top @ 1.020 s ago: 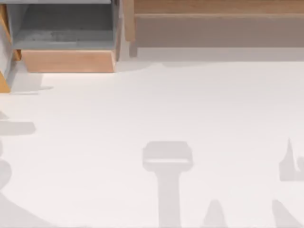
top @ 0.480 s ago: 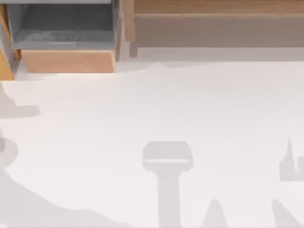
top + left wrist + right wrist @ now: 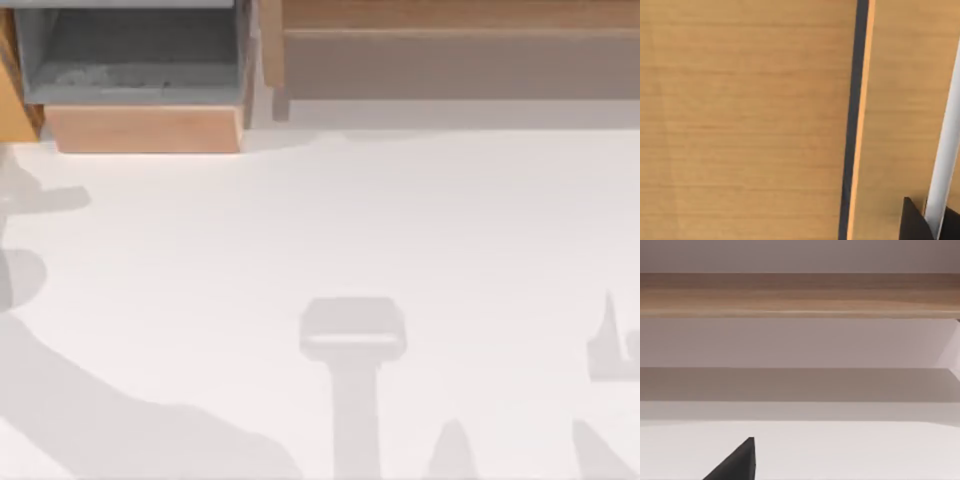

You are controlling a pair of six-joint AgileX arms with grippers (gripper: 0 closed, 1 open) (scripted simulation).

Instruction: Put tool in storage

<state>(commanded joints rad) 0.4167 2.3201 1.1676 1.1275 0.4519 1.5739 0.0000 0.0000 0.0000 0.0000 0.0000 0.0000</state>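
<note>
- Top view showed a white table with an open wooden cabinet at its far left corner, grey inside, and a long wooden shelf unit along the far edge.
- Soft grey shadows of both arms lay across the near part of the table.
- Where the blue stapler was, I could not tell; the visible part of the cabinet floor looked bare.
- Left wrist view sat close against light wood panels split by a dark gap, with a pale bar handle and two dark end effector fingertips around it at one corner. Whether they were closed tight on it, I could not tell.
- Right wrist view faced the shelf unit across the table, one dark fingertip showing; its spread could not be judged either.
- Judged step: swinging the cabinet door by its handle. Doing it well would mean keeping clear of the cabinet wood and moving slowly near the cabinet rim.
- No brand, label or writing could be read.
</note>
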